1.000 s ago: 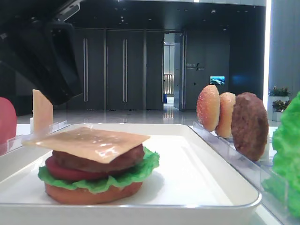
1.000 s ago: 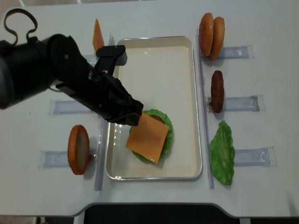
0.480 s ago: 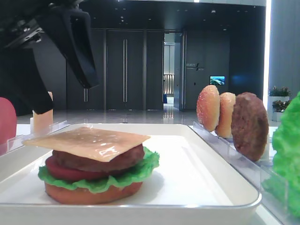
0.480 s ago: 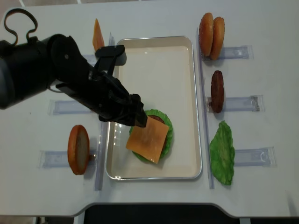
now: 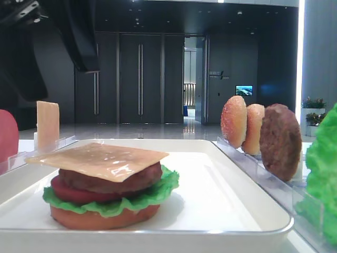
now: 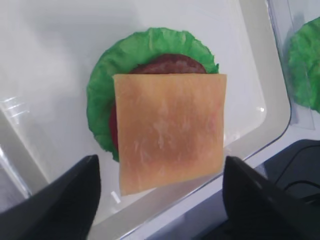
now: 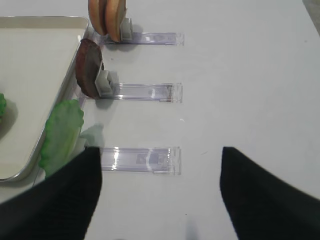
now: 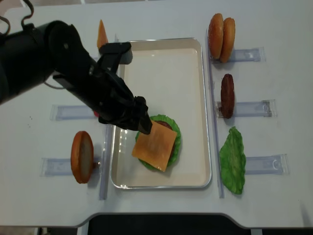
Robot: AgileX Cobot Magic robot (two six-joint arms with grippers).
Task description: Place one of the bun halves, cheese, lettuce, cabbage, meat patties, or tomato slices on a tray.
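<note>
The left gripper point(image 6: 159, 200) had just let go and lifted, its jaws spread wide and empty. The pale orange square cheese slice point(image 8: 154, 144) lay atop the stacked burger at the six o'clock end of the white rectangular tray point(image 8: 195, 98), so the placement looked finished.

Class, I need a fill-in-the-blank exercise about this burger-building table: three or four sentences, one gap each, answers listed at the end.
1. The square cheese lies on top of the ____ in the stack.
2. The stack sits inside the white ____.
3. The left hand above the stack is ____ and holds nothing.
4. On the racks right of the tray, the lettuce lies nearest the table's front edge, and the ____ stand farthest from it.

Missing words: patty; tray; open; bun halves
</note>
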